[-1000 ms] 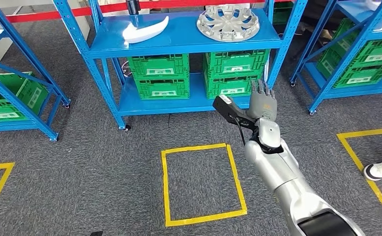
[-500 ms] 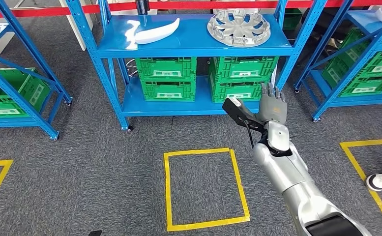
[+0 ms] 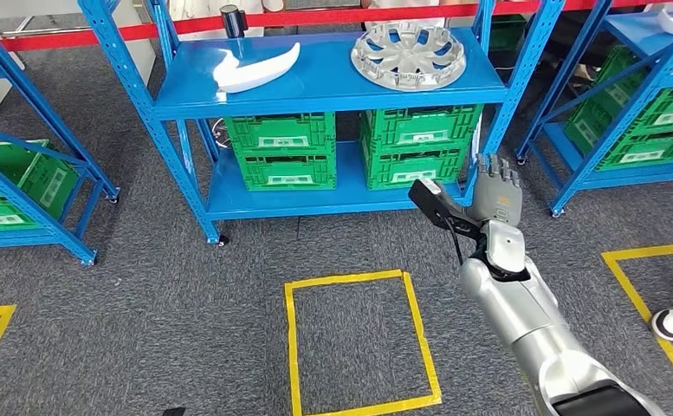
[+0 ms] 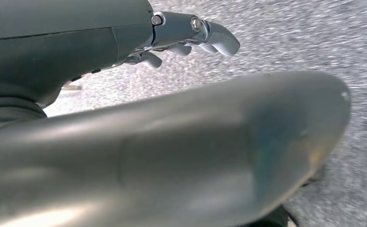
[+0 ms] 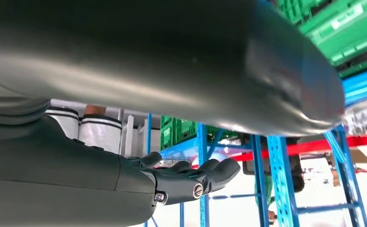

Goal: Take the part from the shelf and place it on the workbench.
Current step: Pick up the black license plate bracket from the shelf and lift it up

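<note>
Up ahead of the right hand point(image 3: 497, 195), on the blue shelf's point(image 3: 333, 87) top deck, sits the silver wheel-cover part point(image 3: 409, 55), well apart from it. Hand's raised, fingers straight and spread, nothing in it. Left hand point(image 4: 191, 35) hangs over carpet, fingers loosely curled, nothing held.

A blue metal shelf point(image 3: 333, 82) stands on grey carpet point(image 3: 142, 303). On its top level lie a curved white part point(image 3: 255, 69) and, well apart from it, a round silver wheel cover point(image 3: 409, 55). Its lower level holds stacked green crates point(image 3: 350, 147). Yellow tape point(image 3: 360, 338) outlines a rectangle on the carpet.
</note>
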Robot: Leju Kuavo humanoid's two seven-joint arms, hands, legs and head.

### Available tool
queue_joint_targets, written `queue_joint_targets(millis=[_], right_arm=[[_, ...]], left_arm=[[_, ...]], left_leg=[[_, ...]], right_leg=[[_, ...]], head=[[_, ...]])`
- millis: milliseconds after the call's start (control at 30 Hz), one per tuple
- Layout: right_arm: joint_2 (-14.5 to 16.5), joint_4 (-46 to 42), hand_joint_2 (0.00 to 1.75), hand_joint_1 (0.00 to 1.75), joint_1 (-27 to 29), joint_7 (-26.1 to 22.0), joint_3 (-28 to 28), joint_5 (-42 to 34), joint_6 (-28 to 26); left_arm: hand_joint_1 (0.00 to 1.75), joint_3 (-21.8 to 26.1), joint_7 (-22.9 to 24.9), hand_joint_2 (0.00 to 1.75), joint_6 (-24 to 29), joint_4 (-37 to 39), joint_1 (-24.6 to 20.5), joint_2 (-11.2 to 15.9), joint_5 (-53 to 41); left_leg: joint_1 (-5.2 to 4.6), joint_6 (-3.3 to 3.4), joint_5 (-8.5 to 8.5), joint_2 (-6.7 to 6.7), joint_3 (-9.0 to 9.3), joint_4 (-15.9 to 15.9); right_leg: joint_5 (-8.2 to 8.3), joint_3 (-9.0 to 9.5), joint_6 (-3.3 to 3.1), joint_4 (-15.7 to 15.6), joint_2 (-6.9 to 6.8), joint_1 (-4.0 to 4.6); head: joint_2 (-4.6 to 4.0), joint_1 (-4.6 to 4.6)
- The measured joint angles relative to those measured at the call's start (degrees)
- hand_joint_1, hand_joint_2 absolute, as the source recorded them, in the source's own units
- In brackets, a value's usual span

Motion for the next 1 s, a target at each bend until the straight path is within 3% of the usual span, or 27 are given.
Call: queue_joint_targets(millis=[67,200,267,367,400,433,500,533,567,600,667,733,767,833,900,933,967,1000], right_arm=[[-0.1,-0.1,0.0,0.0,0.0,0.1,0.0,0.0,-0.1],[-0.7,-0.4,0.0,0.0,0.3,0.1,-0.1,-0.1,-0.7],[-1.0,-0.6,0.0,0.0,0.3,0.1,-0.1,-0.1,-0.9],[-1.5,-0.6,0.0,0.0,0.9,0.2,-0.3,-0.2,-1.1],[-1.6,-0.6,0.0,0.0,1.1,0.2,-0.4,-0.2,-1.1],[-1.7,-0.6,0.0,0.0,1.3,0.2,-0.5,-0.3,-1.2],[-2.0,-0.6,0.0,0.0,1.4,0.2,-0.6,-0.3,-1.2],[-2.2,-0.6,0.0,0.0,1.5,0.2,-0.6,-0.3,-1.2],[-2.3,-0.6,0.0,0.0,1.6,0.2,-0.6,-0.3,-1.3],[-2.4,-0.6,0.0,0.0,1.7,0.2,-0.7,-0.3,-1.3],[-2.5,-0.9,0.0,0.0,1.7,0.2,-1.0,-0.3,-1.5],[-2.6,-1.2,0.0,0.0,1.7,0.2,-1.3,-0.4,-1.8],[-2.6,-1.3,0.0,0.0,1.6,0.1,-1.5,-0.4,-1.9],[-2.7,-1.4,0.0,0.0,1.7,0.0,-1.7,-0.4,-2.0],[-2.7,-1.4,0.0,0.0,1.9,0.0,-1.9,-0.4,-2.2],[-2.7,-1.5,0.0,0.0,2.0,-0.1,-2.0,-0.4,-2.4],[-2.7,-1.6,0.0,0.0,2.0,-0.2,-2.2,-0.4,-2.6],[-2.7,-1.7,0.0,0.0,2.1,-0.4,-2.4,-0.5,-2.9]], left_arm=[[0.0,0.0,0.0,0.0,0.0,0.0,-0.1,0.0,-0.1],[0.0,0.0,0.2,0.0,0.0,-0.1,-0.3,0.0,-0.5],[0.0,0.0,0.2,0.0,0.0,-0.1,-0.4,0.0,-0.6],[0.0,0.0,0.3,0.0,0.0,-0.1,-0.4,0.0,-0.6],[0.0,0.0,0.3,0.0,0.0,-0.1,-0.3,0.0,-0.6],[0.0,0.0,0.3,0.0,0.0,-0.1,-0.2,-0.1,-0.6],[0.0,0.0,0.4,0.0,0.0,-0.1,-0.2,-0.1,-0.6],[0.0,0.0,0.4,0.0,0.0,0.0,-0.3,-0.1,-0.6],[0.0,0.0,0.4,0.0,0.0,0.0,-0.3,-0.1,-0.6],[0.0,0.0,0.4,0.0,-0.1,0.0,-0.3,-0.1,-0.7],[0.0,0.0,0.4,0.0,-0.4,-0.1,-0.4,-0.1,-0.7],[0.0,0.0,0.4,0.0,-0.7,-0.1,-0.5,-0.1,-0.7],[0.0,-0.1,0.3,0.0,-0.8,-0.1,-0.6,-0.1,-0.7],[0.0,-0.1,0.3,0.0,-0.9,-0.1,-0.6,-0.2,-0.7],[0.0,-0.1,0.3,0.0,-0.8,-0.1,-0.5,-0.2,-0.8],[0.0,-0.1,0.3,0.0,-0.8,-0.1,-0.5,-0.2,-0.9],[0.0,-0.1,0.3,0.0,-0.8,-0.1,-0.5,-0.2,-1.0],[0.0,-0.1,0.4,0.0,-0.8,-0.1,-0.4,-0.2,-1.1]], left_leg=[[-0.18,0.7,1.02,0.01,2.25,-4.7],[-0.22,2.7,-0.66,-0.16,3.68,-6.0],[-0.07,3.35,-1.2,-0.23,4.64,-6.3],[-0.11,3.62,-2.43,-0.36,5.9,-6.4],[-0.11,3.57,-2.97,-0.42,6.55,-6.4],[-0.12,3.5,-3.55,-0.46,7.35,-6.4],[-0.15,3.24,-4.81,-0.5,9.05,-6.4],[-0.21,2.98,-5.43,-0.57,9.68,-6.4],[-0.27,2.62,-5.97,-0.62,10.04,-6.4],[-0.35,2.23,-6.34,-0.66,10.35,-6.4],[-0.43,1.58,-6.59,-0.62,10.63,-6.3],[-0.44,1.14,-6.39,-0.4,9.44,-3.3],[-0.4,0.9,-6.82,-0.29,7.59,-0.1],[-0.33,0.49,-9.27,-0.16,2.8,7.0],[-0.32,0.31,-11.17,-0.14,-0.63,9.7],[-0.32,0.35,-10.22,-0.13,-1.11,8.3],[-0.32,0.46,-8.04,-0.12,-0.91,5.6],[-0.33,0.64,-4.57,-0.1,-0.3,1.8]], right_leg=[[-0.94,0.7,0.77,-0.1,0.13,0.1],[-1.38,0.84,1.93,1.2,0.04,0.09],[-2.76,-2.22,2.32,6.3,-0.16,0.01],[-5.6,-9.7,2.61,15.9,-0.23,0.04],[-5.15,-11.1,2.56,16.5,-0.23,0.04],[-3.45,-11.47,2.45,14.9,-0.24,0.04],[2.49,-10.19,2.01,7.5,-0.35,0.12],[4.45,-9.42,1.77,4.3,-0.44,0.27],[5.79,-8.88,1.51,2.3,-0.48,0.45],[6.13,-8.65,1.2,1.4,-0.49,0.55],[5.71,-7.95,0.53,1.3,-0.32,0.47],[5.13,-6.75,-0.18,0.9,-0.24,0.2],[4.74,-6.03,-0.45,0.7,-0.23,0.11],[3.74,-4.89,-0.78,0.6,-0.21,0.12],[2.61,-3.55,-0.8,0.6,-0.05,0.13],[1.97,-2.7,-0.75,0.6,0.02,0.13],[1.31,-1.79,-0.67,0.6,0.07,0.12],[0.63,-1.05,-0.54,0.6,0.09,0.12]], head=[[0.0,-0.05],[0.0,0.23],[0.0,0.45],[0.0,0.58],[0.0,0.61],[0.0,0.63],[0.0,0.67],[0.0,0.68],[0.0,0.68],[0.0,0.66],[0.0,0.61],[0.0,0.39],[0.0,0.26],[0.0,0.05],[0.0,0.04],[0.0,0.04],[0.0,0.04],[0.0,0.04]])
